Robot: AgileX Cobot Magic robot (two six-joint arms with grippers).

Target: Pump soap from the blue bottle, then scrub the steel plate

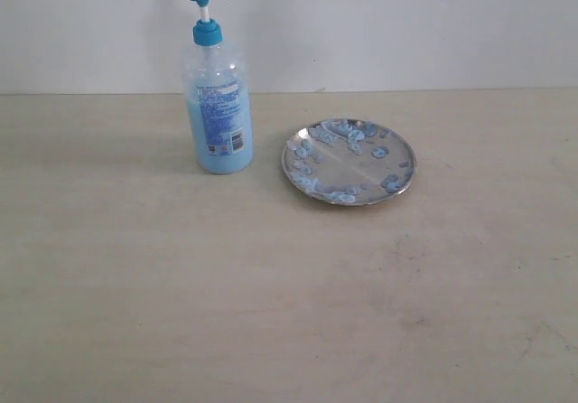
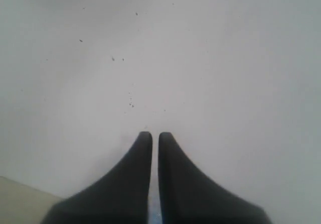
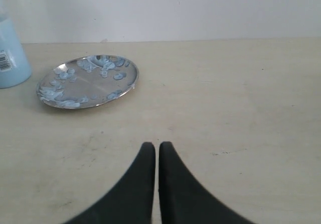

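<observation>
The blue bottle (image 1: 217,96) stands upright on the table at the back left, blue pump head up and the soap (image 1: 219,154) filling its lower part. Right of it lies the steel plate (image 1: 349,161), dotted with pale blue blobs. Neither arm shows in the exterior view. My right gripper (image 3: 156,144) is shut and empty over bare table, well short of the steel plate (image 3: 88,81), with the edge of the blue bottle (image 3: 11,58) beyond it. My left gripper (image 2: 155,134) is shut with nothing in it and faces a plain white wall.
The pale wooden table (image 1: 271,313) stretches wide in front of the bottle and plate. A white wall (image 1: 406,23) closes the back edge. A corner of the table (image 2: 20,204) shows in the left wrist view.
</observation>
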